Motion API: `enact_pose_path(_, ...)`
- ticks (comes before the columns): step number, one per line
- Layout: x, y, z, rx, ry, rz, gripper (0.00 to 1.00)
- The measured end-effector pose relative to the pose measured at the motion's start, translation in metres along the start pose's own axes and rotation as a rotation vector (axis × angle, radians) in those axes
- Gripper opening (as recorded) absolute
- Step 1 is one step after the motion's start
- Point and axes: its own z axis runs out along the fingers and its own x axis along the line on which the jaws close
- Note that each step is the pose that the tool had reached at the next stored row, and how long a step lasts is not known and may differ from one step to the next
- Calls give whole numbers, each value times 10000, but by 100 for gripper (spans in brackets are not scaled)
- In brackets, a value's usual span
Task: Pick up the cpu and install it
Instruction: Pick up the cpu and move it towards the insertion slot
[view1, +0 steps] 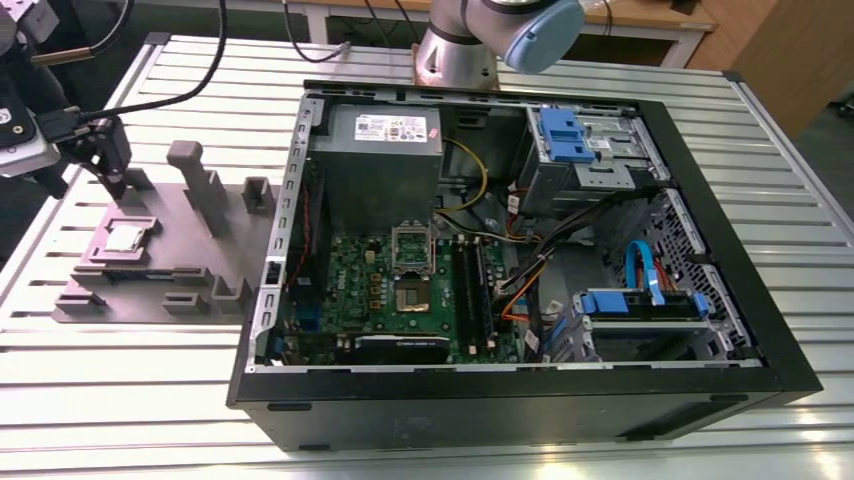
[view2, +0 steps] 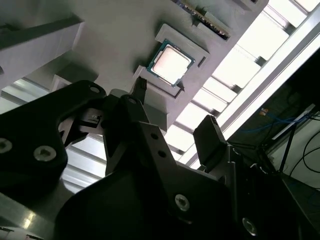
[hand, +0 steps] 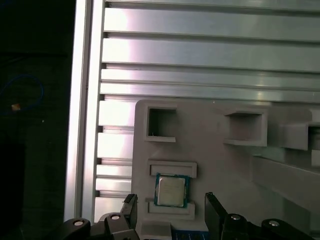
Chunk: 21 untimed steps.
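The cpu, a small square chip with a shiny silver top, lies flat in a recess of the grey fixture plate at the exterior view's left. My gripper hovers just above the plate, close to the chip. It is open, with nothing between its fingers. In the first wrist view the two dark fingertips stand either side of the cpu without touching it. The motherboard's socket sits inside the open computer case, its silver hinged frame raised.
Tall grey posts rise from the fixture plate beside my gripper. In the case are a grey power supply box, loose cables and blue drive brackets. Everything rests on a slatted aluminium table.
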Motion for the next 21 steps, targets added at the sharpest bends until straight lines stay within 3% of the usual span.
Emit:
enact_pose_path(11, 1, -9, 122, 0, -2, 50, 65)
enact_pose_path(17, 2, -68, 218, 0, -4, 72, 65)
enact_pose_path(21, 3, -75, 278, -2, -5, 79, 65)
